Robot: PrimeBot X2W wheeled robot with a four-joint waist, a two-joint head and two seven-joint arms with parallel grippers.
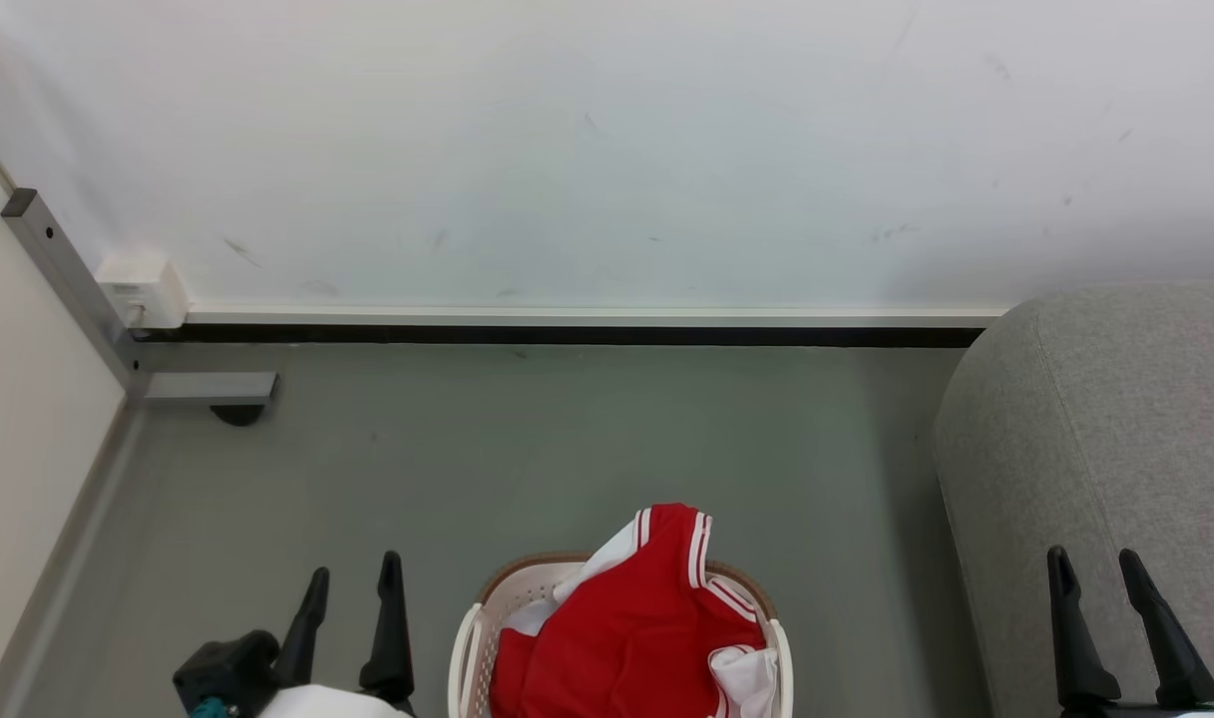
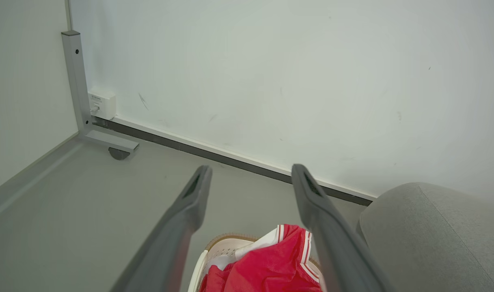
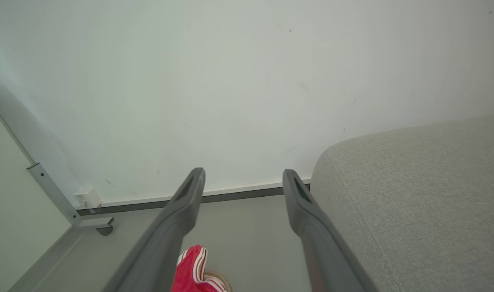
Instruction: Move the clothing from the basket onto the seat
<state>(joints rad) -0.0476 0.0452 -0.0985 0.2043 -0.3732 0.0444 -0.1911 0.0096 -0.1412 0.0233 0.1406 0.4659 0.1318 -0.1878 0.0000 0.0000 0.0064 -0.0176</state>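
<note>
Red clothing (image 1: 631, 633) with white striped trim is heaped in the white basket (image 1: 467, 653) with a brown rim, on the floor at the bottom centre of the head view. The grey seat (image 1: 1105, 439) stands to the right of it. My left gripper (image 1: 352, 583) is open and empty, to the left of the basket. My right gripper (image 1: 1098, 570) is open and empty in front of the seat. The left wrist view looks past open fingers (image 2: 194, 198) down on the clothing (image 2: 271, 267), the basket (image 2: 214, 253) and the seat (image 2: 433, 235). In the right wrist view, the clothing (image 3: 190, 273) peeks in beside the seat (image 3: 425, 194).
A white wall (image 1: 607, 150) with a dark skirting strip runs behind the grey floor (image 1: 567, 449). A grey metal post with a foot (image 1: 202, 387) and a small white box (image 1: 143, 289) stand in the left corner, next to a pale panel.
</note>
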